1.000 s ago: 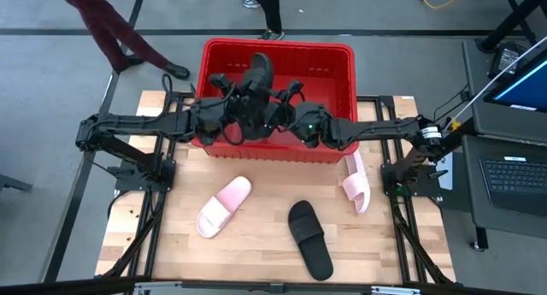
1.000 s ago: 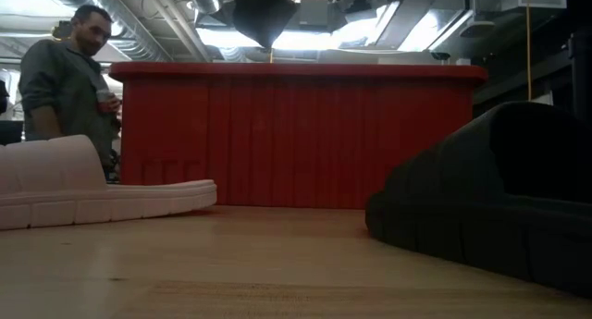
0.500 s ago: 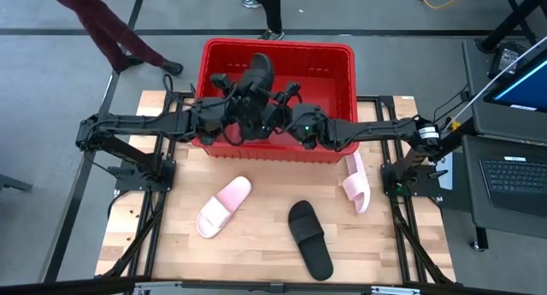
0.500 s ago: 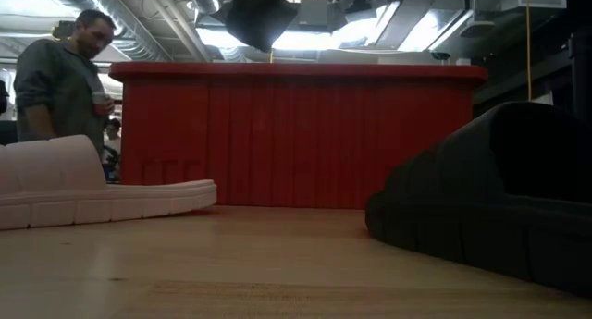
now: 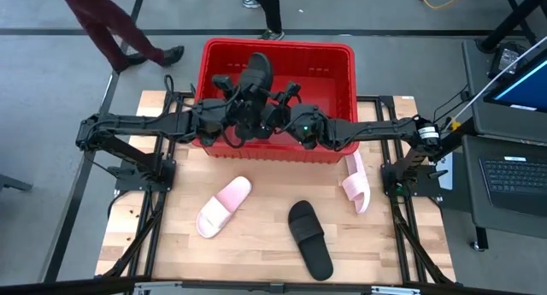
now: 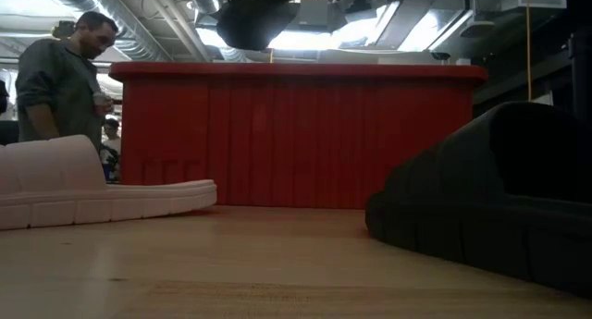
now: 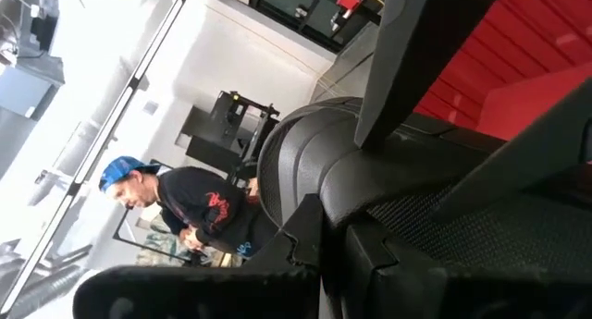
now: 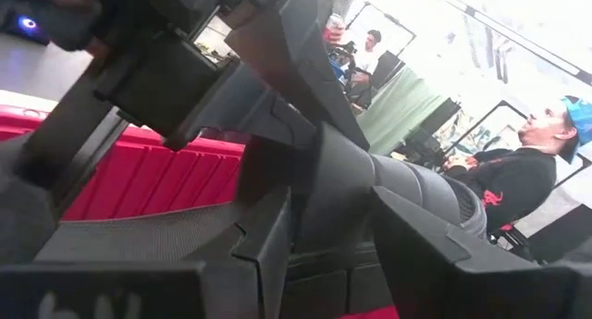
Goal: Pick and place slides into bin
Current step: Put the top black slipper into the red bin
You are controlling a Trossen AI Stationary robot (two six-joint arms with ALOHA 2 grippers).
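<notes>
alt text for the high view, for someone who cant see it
Seen from above, both dark arms meet over a red bin at the table's far edge, the left gripper holding a black slide above it and the right gripper still open around the slide. Two pink slides and another black slide lie on the wooden table.

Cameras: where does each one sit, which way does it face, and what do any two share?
High view: overhead, straight down; both arms meet over the red bin.
Low view: tabletop level, facing the bin's wall, pink slide near; no arm clearly shows.
Left wrist view: on the left arm, its own fingers against the black slide.
Right wrist view: on the right arm, same black slide.
Shared: the wrist views share it.
</notes>
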